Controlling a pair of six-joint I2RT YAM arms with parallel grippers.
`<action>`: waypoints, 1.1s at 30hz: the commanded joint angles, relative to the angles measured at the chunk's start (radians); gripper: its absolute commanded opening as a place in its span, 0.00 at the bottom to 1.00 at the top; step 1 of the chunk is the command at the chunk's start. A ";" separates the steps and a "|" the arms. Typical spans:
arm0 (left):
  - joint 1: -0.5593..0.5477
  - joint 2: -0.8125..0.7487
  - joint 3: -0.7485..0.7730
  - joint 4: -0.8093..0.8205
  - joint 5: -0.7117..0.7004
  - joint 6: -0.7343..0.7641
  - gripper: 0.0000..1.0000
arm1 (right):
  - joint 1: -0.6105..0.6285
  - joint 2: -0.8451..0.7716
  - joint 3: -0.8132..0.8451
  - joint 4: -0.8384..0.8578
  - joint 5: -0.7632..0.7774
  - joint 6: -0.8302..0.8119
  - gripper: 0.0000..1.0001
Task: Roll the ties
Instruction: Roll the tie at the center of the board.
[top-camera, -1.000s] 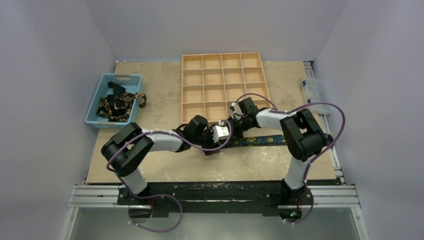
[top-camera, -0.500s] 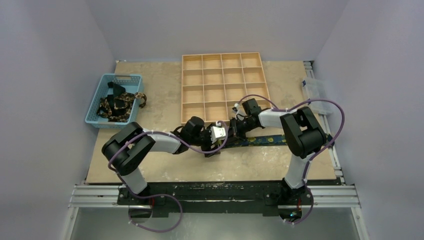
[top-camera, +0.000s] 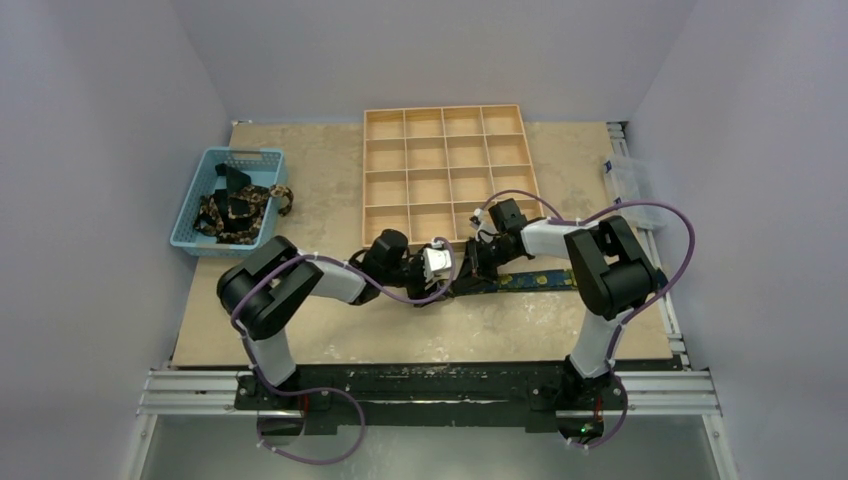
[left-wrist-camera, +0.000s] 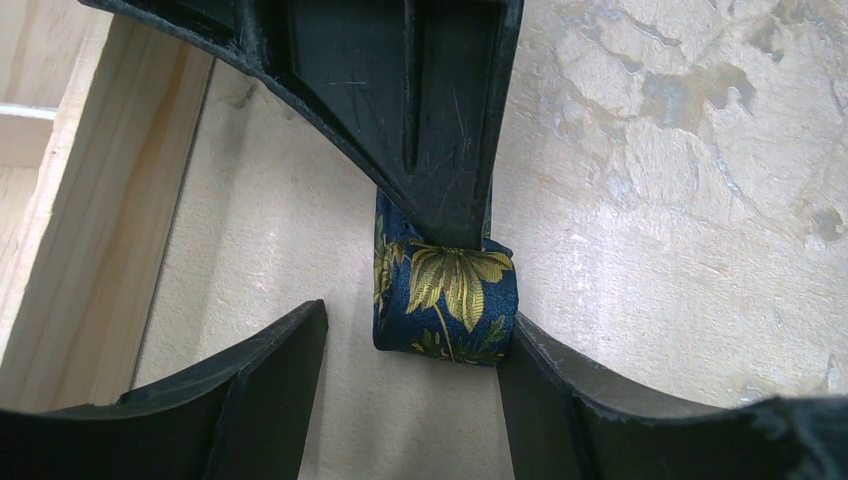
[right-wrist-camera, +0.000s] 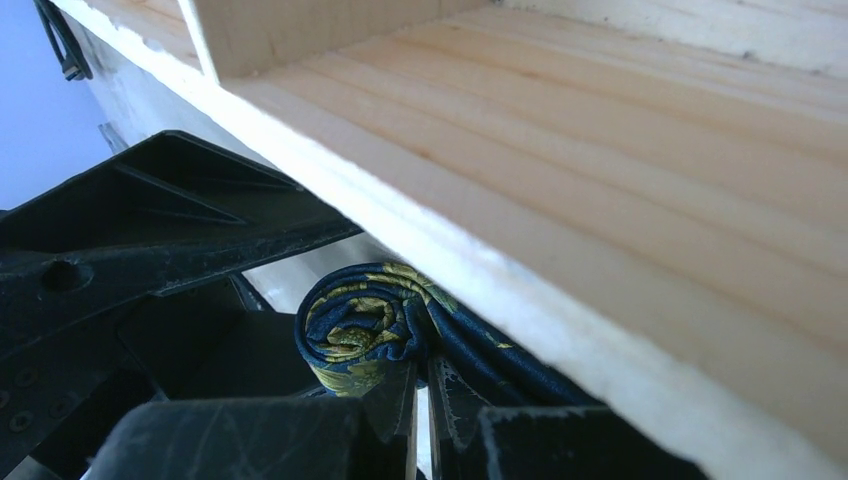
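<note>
the task is judged to be at an early stage. one tie (top-camera: 530, 280) is laid out on the worktop (top-camera: 320, 190), just beside the near wall of the wooden tray (top-camera: 366, 180). only its left end is wound into a small roll, and most of its length is seen lying flat toward the right. further ties (top-camera: 238, 210) are seen tangled in the blue basket (top-camera: 200, 170) at the left, well apart and unrolled, and no roll is seen in any tray compartment. so one roll is begun, none is finished, and the rest of this tie and the basket's ties are left to be wound.

the left gripper (left-wrist-camera: 410, 338) is held partly open around the roll: one finger (left-wrist-camera: 545, 400) is touching its side and the other stands apart, so nothing is clamped. the right gripper (right-wrist-camera: 420, 388) is closed, its tips laid against the roll; whether fabric is nipped between them cannot be told.

by the top view only the layout is given: the grippers meeting, the flat tail, the basket. the roll itself is hidden beneath them. the roll's outer face and the gap on one side are supplied by the left wrist view. the spiral of turns is shown only by the right wrist view, and how near the roll lies to the tray wall by both wrist views.
</note>
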 joint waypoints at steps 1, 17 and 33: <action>-0.014 0.034 0.007 0.010 0.019 -0.007 0.61 | -0.008 0.057 -0.041 -0.093 0.269 -0.037 0.00; -0.078 0.055 0.023 0.022 -0.011 -0.012 0.47 | -0.006 0.058 -0.018 -0.106 0.290 -0.033 0.00; -0.078 -0.053 0.018 -0.314 -0.161 -0.008 0.08 | -0.001 -0.179 0.115 -0.195 0.161 0.000 0.38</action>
